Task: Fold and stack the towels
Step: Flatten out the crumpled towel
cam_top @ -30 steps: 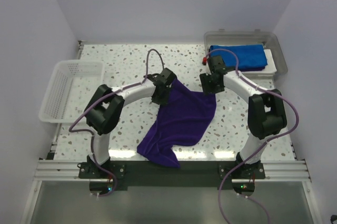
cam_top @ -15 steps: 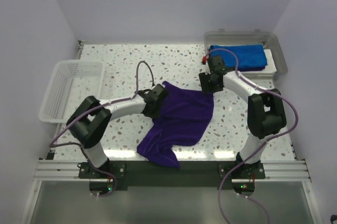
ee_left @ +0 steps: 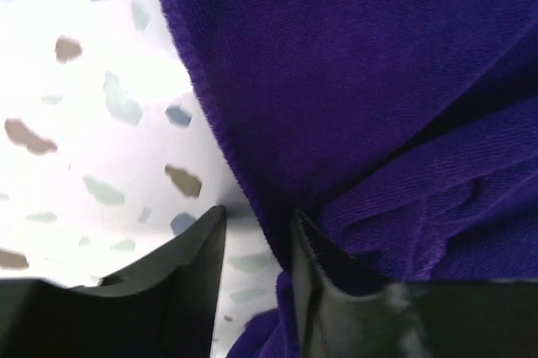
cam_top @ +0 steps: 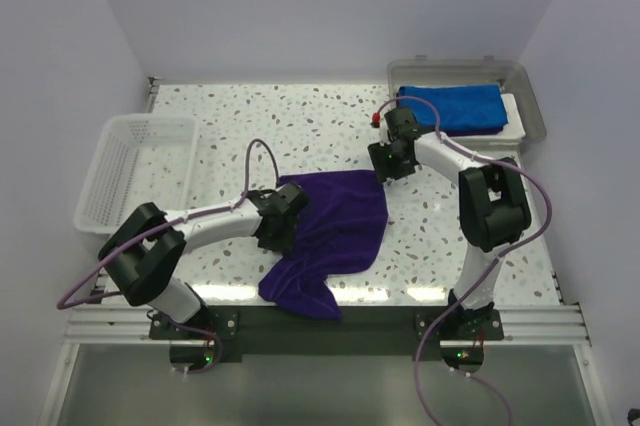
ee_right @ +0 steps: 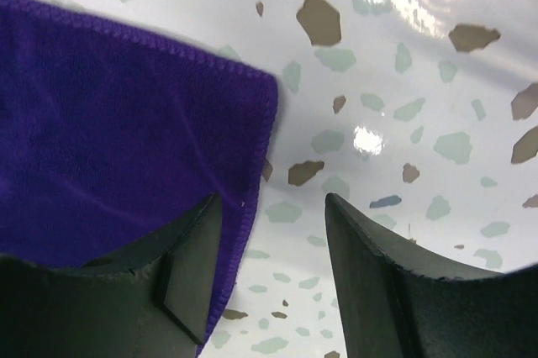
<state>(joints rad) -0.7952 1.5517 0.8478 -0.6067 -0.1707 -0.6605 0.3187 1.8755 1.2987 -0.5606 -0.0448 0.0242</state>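
The job is already under way: the purple towel (cam_top: 335, 231) lies open in the middle of the table (cam_top: 230, 126), not folded yet. The blue towel (cam_top: 450, 106) sits in the grey tray (cam_top: 530, 116) at the far right. The left gripper (ee_left: 258, 213) is low at the towel's left edge. Its jaws stand a little apart, and the edge runs into the gap, but I can see table in there too, so it is not pinching. The right gripper (ee_right: 271, 198) is down at the far right corner with its jaws wide and nothing in them; one finger (ee_right: 189, 257) is just over the hem. I think the next move is for both to close on the cloth and lift that side over to the other side. The near end of the towel is bunched at the table's front edge, so its shape there is hard to tell. A white towel shows under the blue one.
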